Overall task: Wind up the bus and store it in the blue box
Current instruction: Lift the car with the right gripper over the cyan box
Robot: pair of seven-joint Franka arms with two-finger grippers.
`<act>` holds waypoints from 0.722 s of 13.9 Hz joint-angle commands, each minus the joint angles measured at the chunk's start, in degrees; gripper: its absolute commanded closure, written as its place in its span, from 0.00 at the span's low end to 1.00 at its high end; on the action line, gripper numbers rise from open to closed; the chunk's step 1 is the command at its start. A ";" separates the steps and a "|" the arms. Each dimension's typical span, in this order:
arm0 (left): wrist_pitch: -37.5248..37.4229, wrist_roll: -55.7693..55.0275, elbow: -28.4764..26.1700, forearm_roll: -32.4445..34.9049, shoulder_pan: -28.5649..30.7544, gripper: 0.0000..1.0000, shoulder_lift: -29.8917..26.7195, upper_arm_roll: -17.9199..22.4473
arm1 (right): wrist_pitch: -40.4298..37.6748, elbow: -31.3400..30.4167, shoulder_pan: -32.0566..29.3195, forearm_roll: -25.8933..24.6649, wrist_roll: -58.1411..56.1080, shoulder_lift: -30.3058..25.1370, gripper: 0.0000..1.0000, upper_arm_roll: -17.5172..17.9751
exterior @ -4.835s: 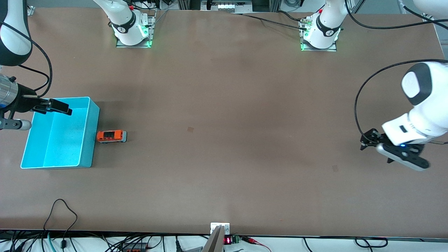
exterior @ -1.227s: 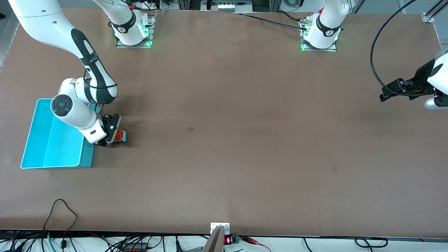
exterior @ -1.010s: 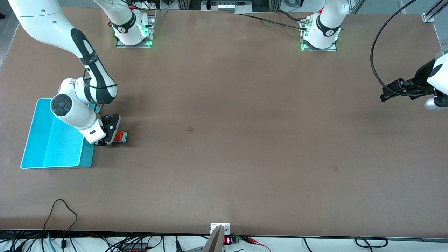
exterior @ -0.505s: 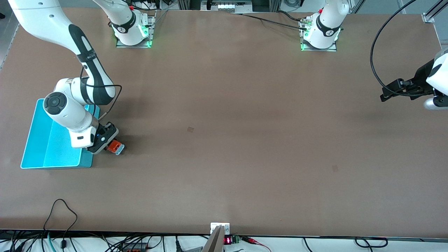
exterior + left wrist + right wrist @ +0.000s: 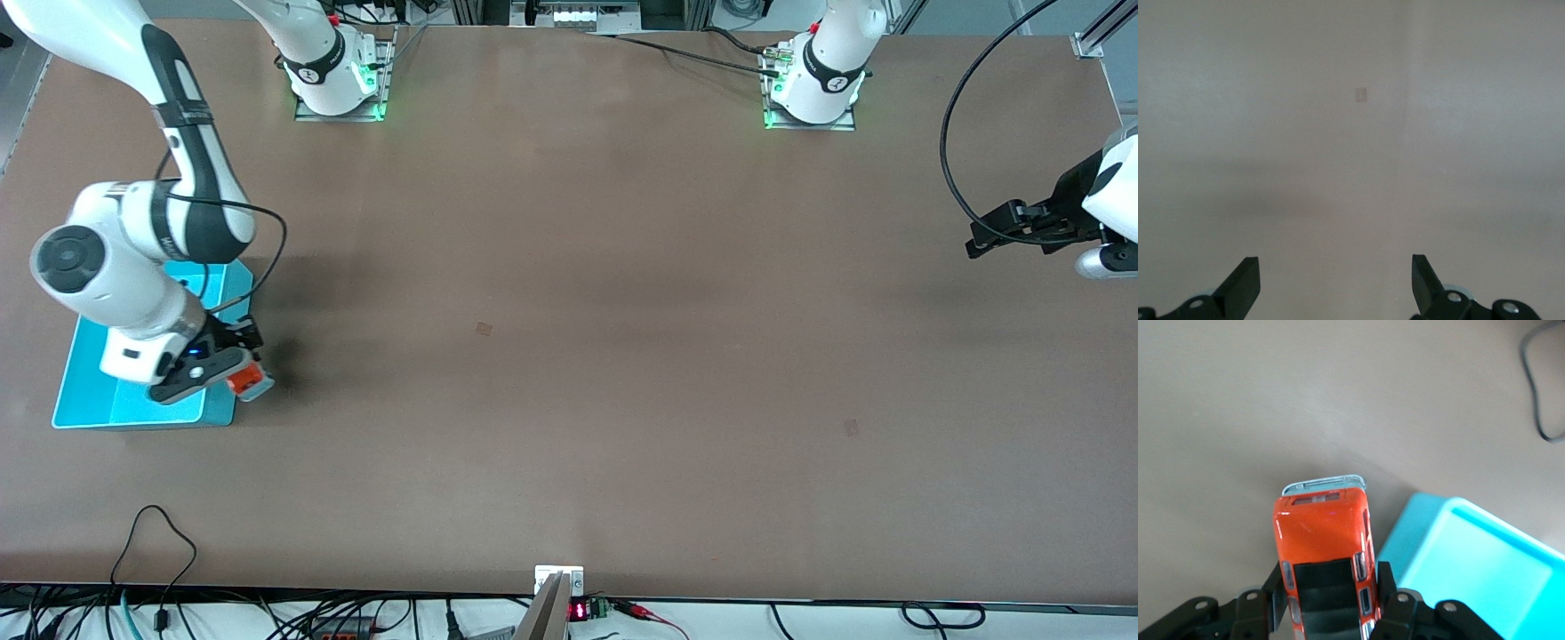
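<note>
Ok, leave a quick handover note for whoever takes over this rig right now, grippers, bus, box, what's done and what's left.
Right gripper: shut on the bus, held in the air by the corner of the blue box nearest the front camera, not yet over its inside.
Left gripper: open, empty, waiting above the table at the left arm's end.
Done: bus picked up. Whether it is wound cannot be told.
Left: carry the bus over the box and release it inside.

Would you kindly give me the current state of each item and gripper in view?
bus: gripped, lifted beside the box's corner, not in it.
blue box: on the table, no bus inside.
right gripper: shut on the bus.
left gripper: open, holding nothing, waiting over the table.
</note>
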 commanded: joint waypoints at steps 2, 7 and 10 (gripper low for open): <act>0.12 0.21 -0.01 2.27 -0.22 0.00 -0.55 -2.02 | -3.11 3.36 -0.06 -0.40 3.72 0.39 1.00 -5.94; 0.04 0.21 -0.10 2.10 -0.04 0.00 -0.98 -2.02 | -3.55 2.57 -6.98 -0.05 4.17 0.92 1.00 -7.71; 0.12 0.21 -0.28 1.58 0.40 0.00 -1.07 -1.93 | -2.67 -0.58 -12.18 -0.14 -1.35 1.28 1.00 -7.63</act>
